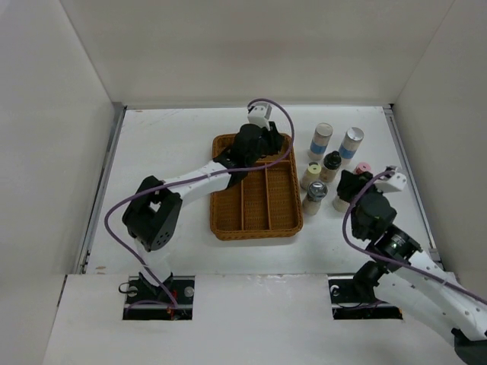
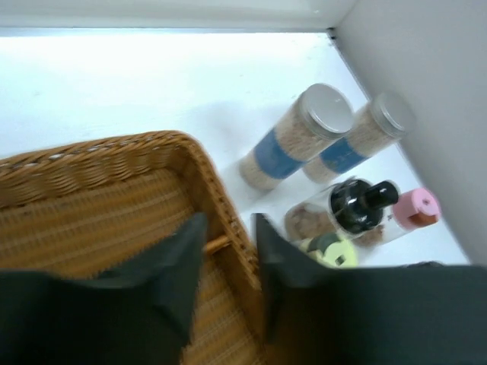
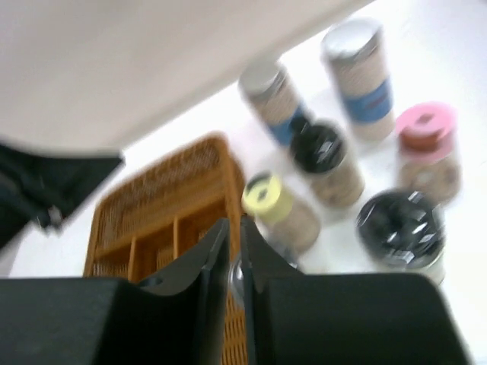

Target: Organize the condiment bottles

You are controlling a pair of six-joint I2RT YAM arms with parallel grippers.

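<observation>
1. Counter [image 1: 163, 144]: white, with pale walls at 9, 12 and 3 o'clock.
2. Tray [image 1: 228, 220]: brown wicker, split into long compartments, at the middle of the counter.
3. Condiment bottles [image 1: 332, 173]: six show clearly, all upright on the counter in a cluster at the tray's 3 o'clock, outside its rim.
4. First tall bottle [image 1: 322, 141]: white, blue band, silver cap, at the cluster's 12 o'clock edge and nearer the tray.
5. Second tall bottle [image 1: 351, 146]: same make, just beside the first at its 3 o'clock.
6. Black-capped bottle [image 1: 332, 162]: at 6 o'clock of the gap between the two tall ones.
7. Cream-capped bottle [image 1: 310, 175]: closest to the tray rim.
8. Pink-capped bottle [image 1: 362, 168]: at the cluster's 3 o'clock edge.
9. Dark-capped bottle [image 1: 316, 196]: shiny lid, at the cluster's 6 o'clock end.
10. Left end effector [image 1: 272, 143]: above the tray's 1 o'clock corner. In the wrist view [image 2: 230, 228] its fingers are drawn close over the wicker rim and hold nothing.
11. Right end effector [image 1: 344, 190]: at 6 o'clock of the pink-capped bottle and 3 o'clock of the dark-capped one. In the wrist view [image 3: 234, 228] its fingers are pressed together. No grip on a bottle shows.
</observation>
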